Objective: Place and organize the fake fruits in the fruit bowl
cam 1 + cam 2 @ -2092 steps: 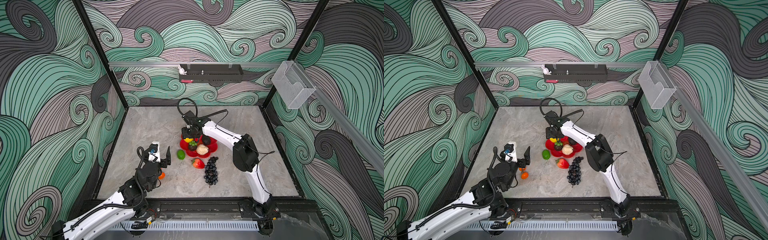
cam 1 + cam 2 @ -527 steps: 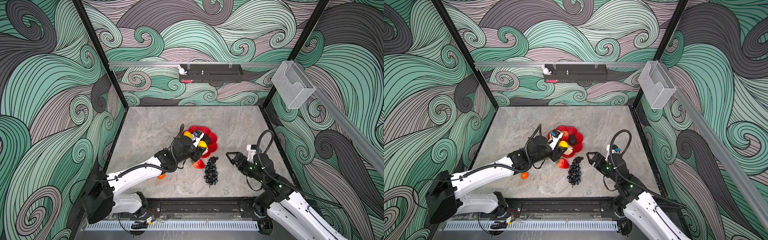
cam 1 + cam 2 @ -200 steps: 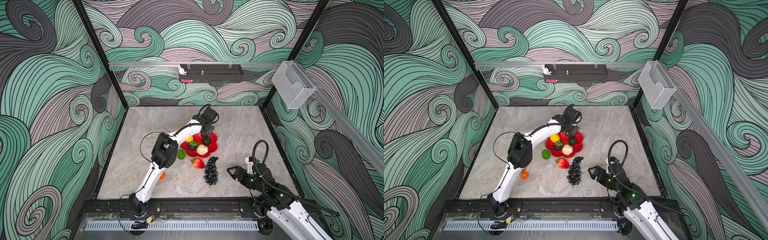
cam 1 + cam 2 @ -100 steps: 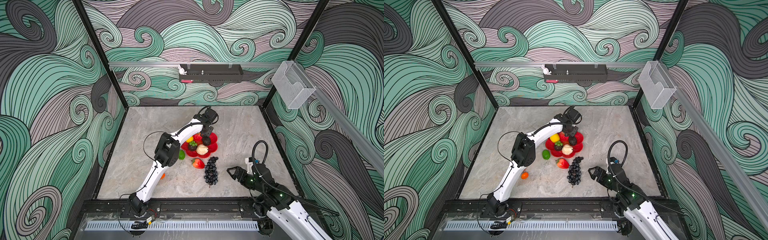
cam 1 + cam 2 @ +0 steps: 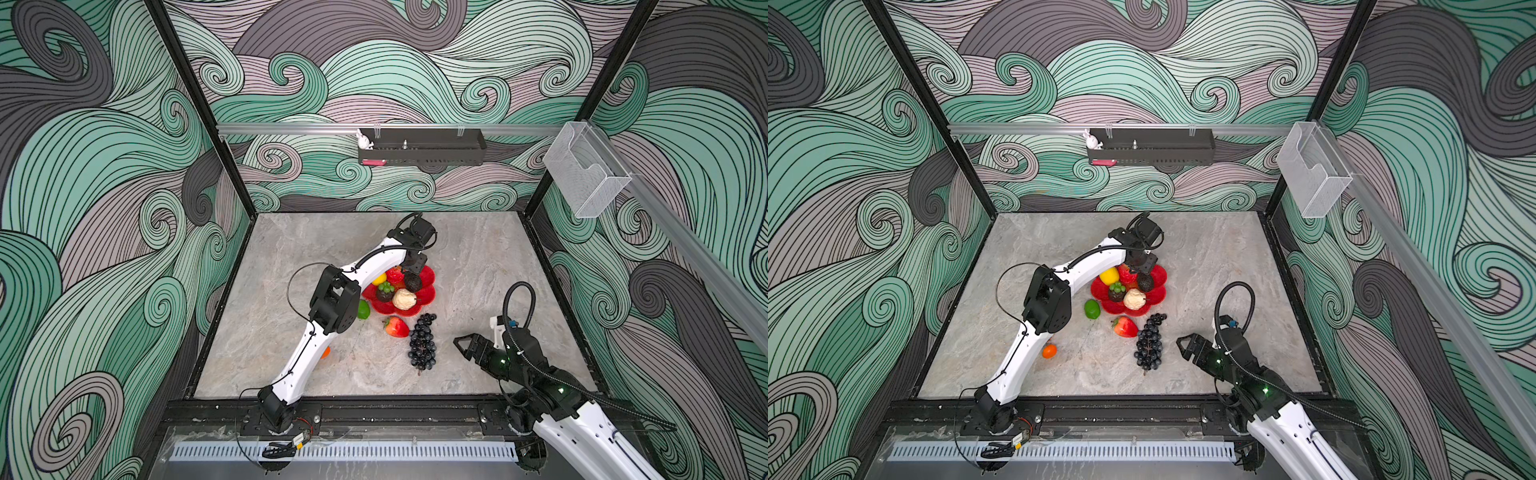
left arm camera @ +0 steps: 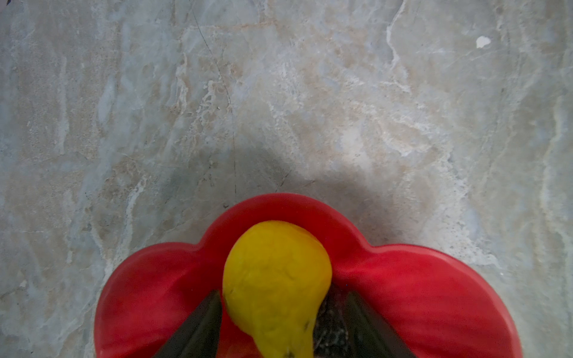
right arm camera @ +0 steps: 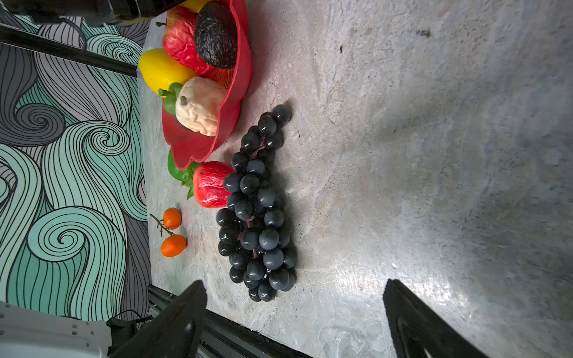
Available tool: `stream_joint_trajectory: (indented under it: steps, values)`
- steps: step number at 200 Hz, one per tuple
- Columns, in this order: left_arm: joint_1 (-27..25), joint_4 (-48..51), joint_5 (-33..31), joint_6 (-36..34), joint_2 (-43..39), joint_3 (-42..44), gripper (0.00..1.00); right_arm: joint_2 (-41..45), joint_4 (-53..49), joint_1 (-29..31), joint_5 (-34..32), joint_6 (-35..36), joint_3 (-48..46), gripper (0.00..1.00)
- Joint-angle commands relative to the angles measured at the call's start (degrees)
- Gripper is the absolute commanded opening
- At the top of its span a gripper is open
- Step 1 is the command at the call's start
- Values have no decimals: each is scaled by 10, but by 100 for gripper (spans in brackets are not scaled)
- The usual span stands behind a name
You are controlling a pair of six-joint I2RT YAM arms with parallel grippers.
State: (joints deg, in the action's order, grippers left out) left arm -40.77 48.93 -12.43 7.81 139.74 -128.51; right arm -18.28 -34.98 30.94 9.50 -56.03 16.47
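In both top views your left gripper (image 5: 413, 266) reaches over the far side of the fruit bowl (image 5: 429, 275), I judge to set a fruit down. The grape bunch (image 5: 422, 343), strawberry (image 5: 397, 327) and lime (image 5: 363, 309) lie outside it.

In the left wrist view the pear (image 6: 276, 279) rests in the bowl. The fingers (image 6: 198, 328) are parted around it, one clearly apart, so nothing grips it.

In the right wrist view the right gripper (image 7: 294, 283) stands wide and empty, facing the grape bunch, probably its next pick.

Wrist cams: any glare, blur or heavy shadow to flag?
Left wrist: the yellow pear sits close and soft-edged, the left claw shows as dark blurs, and a grey shadow lies on the marble tabletop beyond the fruit bowl rim. Right wrist: the grape bunch is sharp, with a bright glare patch on the marble tabletop by the right claw.
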Motion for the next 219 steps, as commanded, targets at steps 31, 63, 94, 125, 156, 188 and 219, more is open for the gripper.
stream_joint_trajectory:
  steps: [31, 63, 94, 125, 156, 188, 219]
  values:
    - [4, 22, -5, 8, -8, -25, 65, 4, -5, -1, 2, -3, -5, 90]
    - [3, 26, 1, 16, -26, -24, 64, 0, -5, -1, 2, -3, -1, 90]
    - [2, 28, 19, 15, -46, -23, 66, -8, -5, -1, 2, 2, 6, 90]
    - [2, 29, 52, 30, -77, -18, 69, -26, -2, -1, 6, 9, 17, 90]
    - [2, 43, 68, 52, -134, 13, 71, -58, 8, 0, 14, 30, 39, 89]
    - [3, 12, 44, 87, -269, 177, 71, -94, 11, 10, 10, 61, 71, 89]
    - [9, -131, 20, 104, -470, 444, 72, -143, 36, 46, -14, 85, 93, 88]
